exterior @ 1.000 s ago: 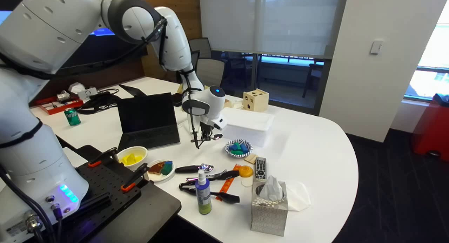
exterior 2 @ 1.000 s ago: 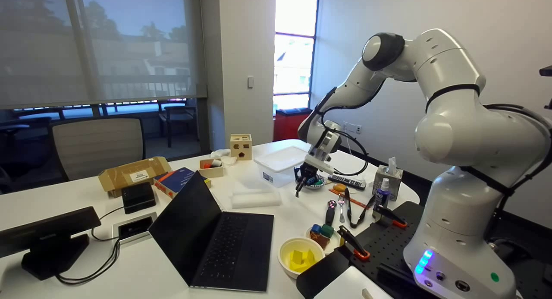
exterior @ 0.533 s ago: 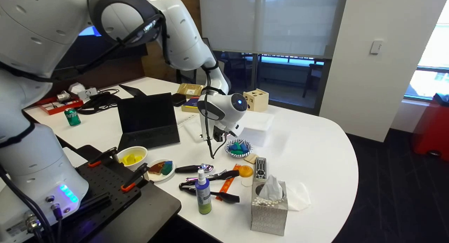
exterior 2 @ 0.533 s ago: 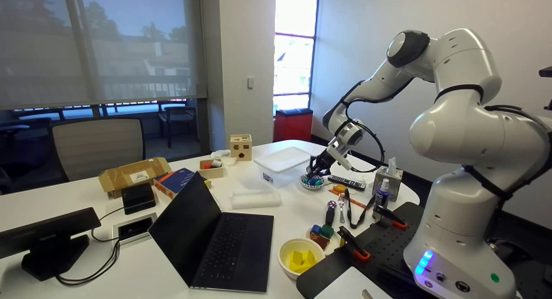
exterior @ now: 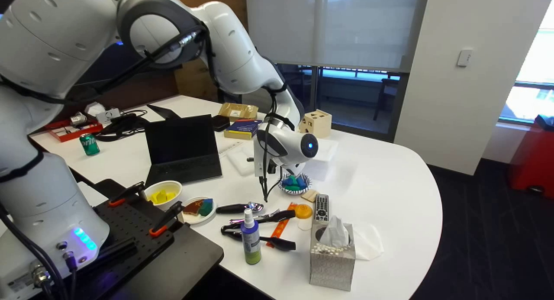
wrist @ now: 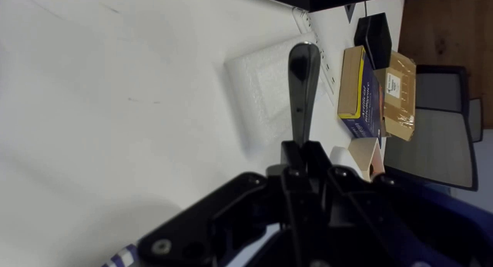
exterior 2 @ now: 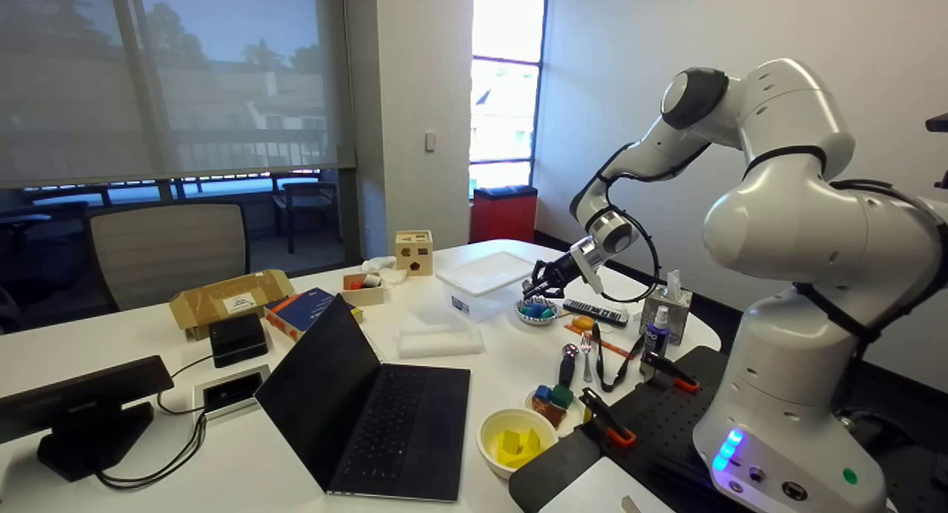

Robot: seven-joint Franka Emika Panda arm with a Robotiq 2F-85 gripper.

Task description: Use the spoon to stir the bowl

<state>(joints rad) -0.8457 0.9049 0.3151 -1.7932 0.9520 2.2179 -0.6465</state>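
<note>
The bowl (exterior: pixel 295 192) is small and round, with a blue-and-white patterned rim. It holds blue and green pieces and stands on the table; it also shows in an exterior view (exterior 2: pixel 535 320). Its striped edge peeks in at the bottom of the wrist view (wrist: pixel 120 258). My gripper (exterior 2: pixel 530 291) hangs tilted just above the bowl. In the wrist view my gripper (wrist: pixel 301 145) is shut on the metal spoon (wrist: pixel 303 86), whose handle sticks out past the fingertips. The spoon's head is hidden by the gripper in the wrist view and hard to make out elsewhere.
A lidded plastic box (exterior 2: pixel 485 272) stands right behind the bowl. A remote (exterior: pixel 322 208), orange ruler (exterior: pixel 280 227), black tongs (exterior: pixel 264 239) and spray bottle (exterior: pixel 251 241) lie or stand nearby. A foam sheet (wrist: pixel 265 89), open laptop (exterior: pixel 184 150) and pale bowl with yellow pieces (exterior 2: pixel 489 454) are farther off.
My gripper has moved with the spoon from the table area on the laptop side to over the bowl. In the last half second it has tilted flatter and risen slightly.
</note>
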